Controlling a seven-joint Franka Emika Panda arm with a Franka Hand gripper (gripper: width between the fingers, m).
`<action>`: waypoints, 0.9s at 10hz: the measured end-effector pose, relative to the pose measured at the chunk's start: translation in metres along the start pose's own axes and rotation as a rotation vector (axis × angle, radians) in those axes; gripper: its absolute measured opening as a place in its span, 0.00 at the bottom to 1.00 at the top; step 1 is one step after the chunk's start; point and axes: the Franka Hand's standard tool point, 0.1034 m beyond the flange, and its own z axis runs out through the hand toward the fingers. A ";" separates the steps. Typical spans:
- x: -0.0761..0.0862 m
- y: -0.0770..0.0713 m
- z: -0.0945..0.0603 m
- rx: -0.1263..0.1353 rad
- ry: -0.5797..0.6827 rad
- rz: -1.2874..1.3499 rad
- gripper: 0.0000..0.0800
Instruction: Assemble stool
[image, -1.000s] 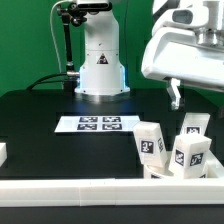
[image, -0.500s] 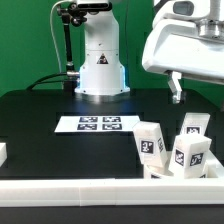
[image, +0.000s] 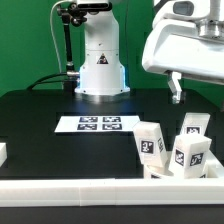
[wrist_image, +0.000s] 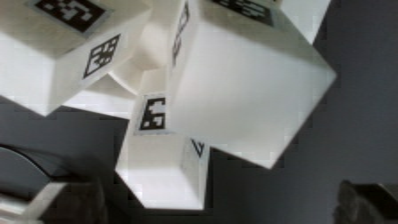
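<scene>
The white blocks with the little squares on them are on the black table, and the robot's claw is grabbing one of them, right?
Not quite. The gripper is not grabbing anything. In the exterior view it hangs in the air above the stool legs and touches none of them. The rest is right: the legs with their square tags are on the black table.
</scene>
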 end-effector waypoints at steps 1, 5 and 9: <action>0.000 0.000 -0.003 0.006 -0.015 -0.015 0.81; -0.010 0.010 -0.009 -0.005 -0.315 -0.010 0.81; -0.002 0.015 -0.013 0.017 -0.322 -0.036 0.81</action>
